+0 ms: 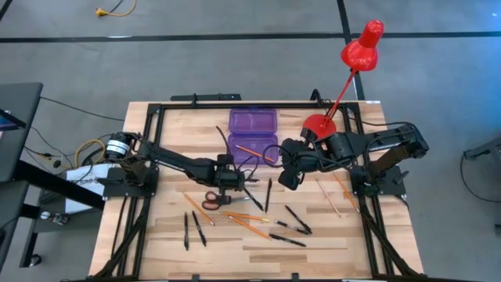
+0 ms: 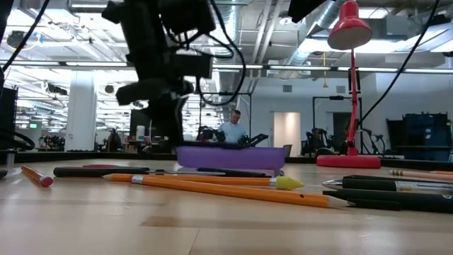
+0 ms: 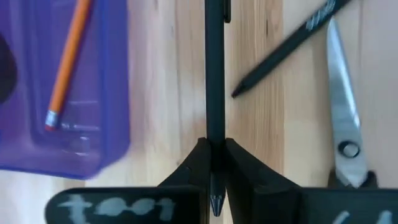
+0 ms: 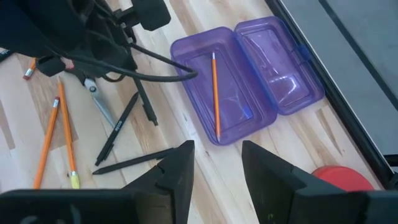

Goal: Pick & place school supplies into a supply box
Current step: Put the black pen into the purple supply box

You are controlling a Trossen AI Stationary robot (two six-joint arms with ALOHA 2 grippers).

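Note:
The purple supply box (image 1: pixel 253 135) lies open at the far middle of the table, with one orange pencil (image 4: pixel 214 93) in its tray. My left gripper (image 3: pixel 214 167) is shut on a black pen (image 3: pixel 214 93), between the box (image 3: pixel 62 93) and the red-handled scissors (image 1: pixel 211 200). My right gripper (image 4: pixel 214 167) hangs open above the table just right of the box (image 4: pixel 249 81), with nothing between its fingers. More pencils (image 1: pixel 246 219) and black pens (image 1: pixel 297 223) lie flat on the near half of the table. My left gripper pinches the black pen between its two fingers (image 3: pixel 239 165), close to the writing tip (image 3: pixel 214 202), which pokes back toward the wrist. The fingers slant down from above. The long shaft (image 3: pixel 214 124) runs straight on past the fingertips and out of the picture.
A red desk lamp (image 1: pixel 356 55) stands with its base (image 1: pixel 317 125) right of the box. The scissors' blades (image 3: pixel 342 106) and another black pen (image 3: pixel 286 50) lie close to my left gripper. Black frame rails (image 1: pixel 235 103) border the table.

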